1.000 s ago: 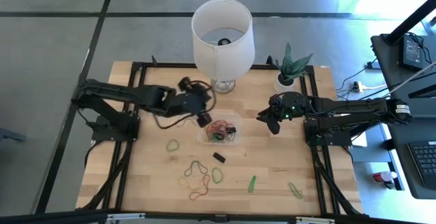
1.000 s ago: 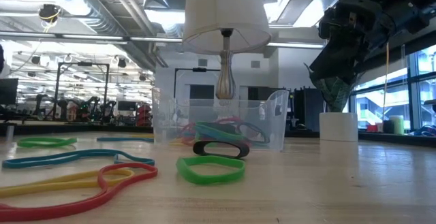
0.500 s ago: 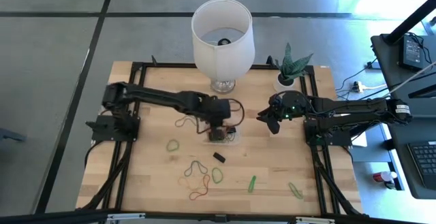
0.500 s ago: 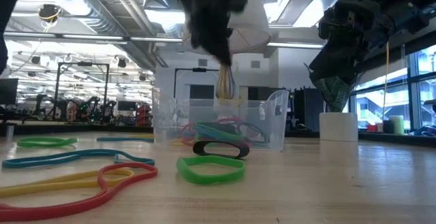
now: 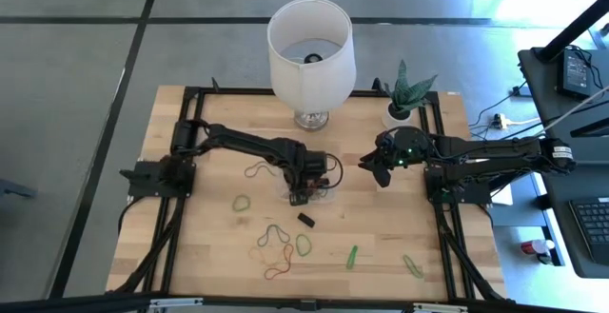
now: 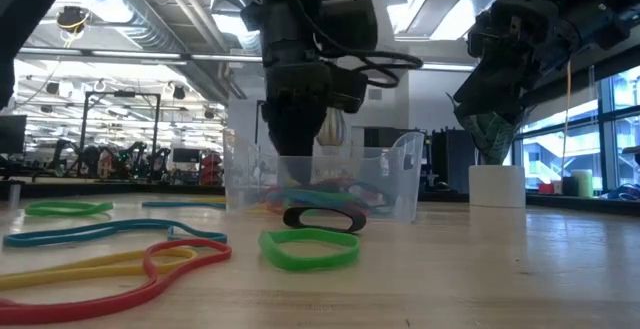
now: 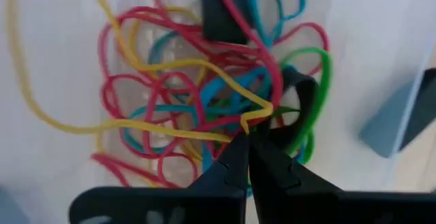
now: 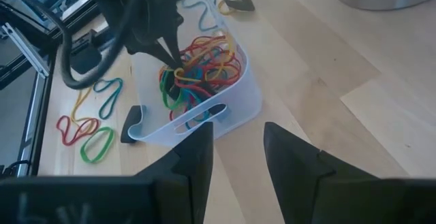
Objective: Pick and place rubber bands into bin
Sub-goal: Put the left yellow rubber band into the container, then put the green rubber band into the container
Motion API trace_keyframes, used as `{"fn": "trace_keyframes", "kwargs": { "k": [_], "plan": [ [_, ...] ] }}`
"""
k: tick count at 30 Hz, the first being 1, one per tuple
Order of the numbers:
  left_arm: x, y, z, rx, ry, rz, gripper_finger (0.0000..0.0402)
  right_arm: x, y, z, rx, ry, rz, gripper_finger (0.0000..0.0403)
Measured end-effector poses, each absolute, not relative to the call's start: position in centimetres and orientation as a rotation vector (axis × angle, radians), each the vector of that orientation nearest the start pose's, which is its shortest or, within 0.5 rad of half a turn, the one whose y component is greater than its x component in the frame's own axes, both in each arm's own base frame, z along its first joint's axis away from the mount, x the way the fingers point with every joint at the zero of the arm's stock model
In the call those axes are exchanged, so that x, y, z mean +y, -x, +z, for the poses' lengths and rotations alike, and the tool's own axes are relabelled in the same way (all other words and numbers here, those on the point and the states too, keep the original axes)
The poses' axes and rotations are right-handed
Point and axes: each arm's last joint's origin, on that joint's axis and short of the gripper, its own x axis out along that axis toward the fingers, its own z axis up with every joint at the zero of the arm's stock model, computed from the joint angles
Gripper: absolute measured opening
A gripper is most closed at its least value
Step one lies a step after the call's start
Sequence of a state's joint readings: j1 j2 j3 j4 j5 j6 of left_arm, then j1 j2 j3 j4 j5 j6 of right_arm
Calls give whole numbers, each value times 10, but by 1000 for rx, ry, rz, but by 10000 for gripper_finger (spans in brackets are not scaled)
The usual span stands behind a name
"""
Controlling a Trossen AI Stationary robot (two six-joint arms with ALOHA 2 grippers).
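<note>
The clear bin (image 8: 225, 98) stands mid-table and holds a tangle of red, blue, green and yellow rubber bands (image 7: 204, 81). My left gripper (image 7: 246, 141) points down into the bin (image 6: 400, 184) and is shut on a yellow rubber band (image 7: 82, 125). It also shows in the high view (image 5: 303, 191) and the low view (image 6: 296, 149). My right gripper (image 8: 235, 157) hovers open to the right of the bin (image 5: 329, 195), with nothing between its fingers. Loose rubber bands (image 5: 276, 246) lie flat on the table nearer the front edge. My left gripper pinches the yellow rubber band at a kink (image 7: 257, 114) between its two fingertips. The fingers come from above, pointing down into the bin. The rest of the band spreads slack in a wide loop (image 7: 41, 108) over the heap of bands.
A white lamp (image 5: 311, 51) stands behind the bin, with a potted plant (image 5: 407, 94) at the far right. A black band (image 5: 305, 220) lies just in front of the bin. Green bands (image 5: 241, 202) (image 5: 351, 256) (image 5: 412, 265) and an orange one (image 5: 257, 170) are scattered around.
My left gripper has swung from above the bin's back edge toward the table's front and dropped down into the bin. It has tipped from a slant to pointing almost straight down, and it has stayed shut. The right arm has kept still.
</note>
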State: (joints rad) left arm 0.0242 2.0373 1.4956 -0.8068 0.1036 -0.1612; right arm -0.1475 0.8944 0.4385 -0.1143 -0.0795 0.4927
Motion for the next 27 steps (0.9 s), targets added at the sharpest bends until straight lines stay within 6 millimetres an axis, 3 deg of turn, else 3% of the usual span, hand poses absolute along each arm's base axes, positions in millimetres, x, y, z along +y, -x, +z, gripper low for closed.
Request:
{"fn": "trace_keyframes", "kwargs": {
  "k": [8,16,21,27],
  "plan": [
    [13,-404,172,1309,223,66,14,-25,-181,203,540,-544,-205,134],
    [13,-403,179,1320,229,70,91,-25,-181,203,540,-543,-205,134],
    [18,-405,204,1324,253,109,128,-25,-181,203,541,-544,-205,134],
    [26,-400,241,1310,258,135,137,-25,-181,203,542,-544,-206,134]
  ]
}}
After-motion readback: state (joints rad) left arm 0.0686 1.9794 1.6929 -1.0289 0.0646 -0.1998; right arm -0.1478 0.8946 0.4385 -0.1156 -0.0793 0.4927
